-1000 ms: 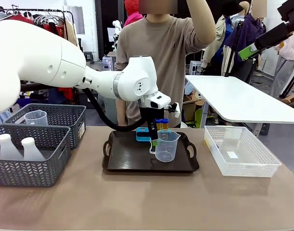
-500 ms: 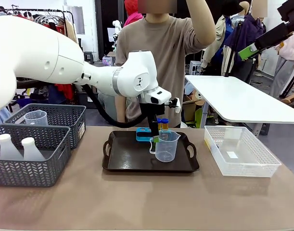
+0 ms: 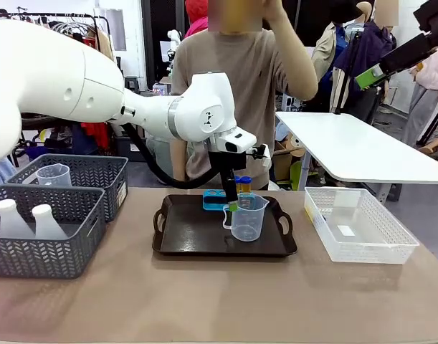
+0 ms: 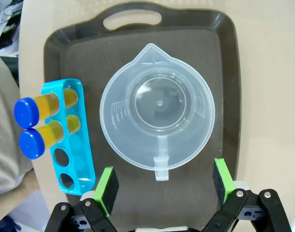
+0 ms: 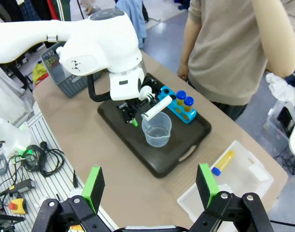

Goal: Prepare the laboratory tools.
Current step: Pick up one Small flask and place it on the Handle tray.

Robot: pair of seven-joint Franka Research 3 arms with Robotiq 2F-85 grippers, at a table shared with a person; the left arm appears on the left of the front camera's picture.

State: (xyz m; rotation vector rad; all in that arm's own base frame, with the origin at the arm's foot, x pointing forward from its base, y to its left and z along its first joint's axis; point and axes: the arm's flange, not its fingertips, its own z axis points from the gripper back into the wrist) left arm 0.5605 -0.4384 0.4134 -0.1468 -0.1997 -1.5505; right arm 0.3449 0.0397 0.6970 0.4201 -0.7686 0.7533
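Left claw (image 4: 165, 184), jaws wide, hangs over beaker (image 4: 157, 128) on tray (image 4: 229, 72); sideways drift cld knock it into tube rack (image 4: 84, 154).

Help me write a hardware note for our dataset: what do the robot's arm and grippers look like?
The left arm is glossy white with rounded shells; a black hose loops beneath it. The left gripper and right gripper are black linkages with silver pivot bolts, each finger tipped with a bright green pad.
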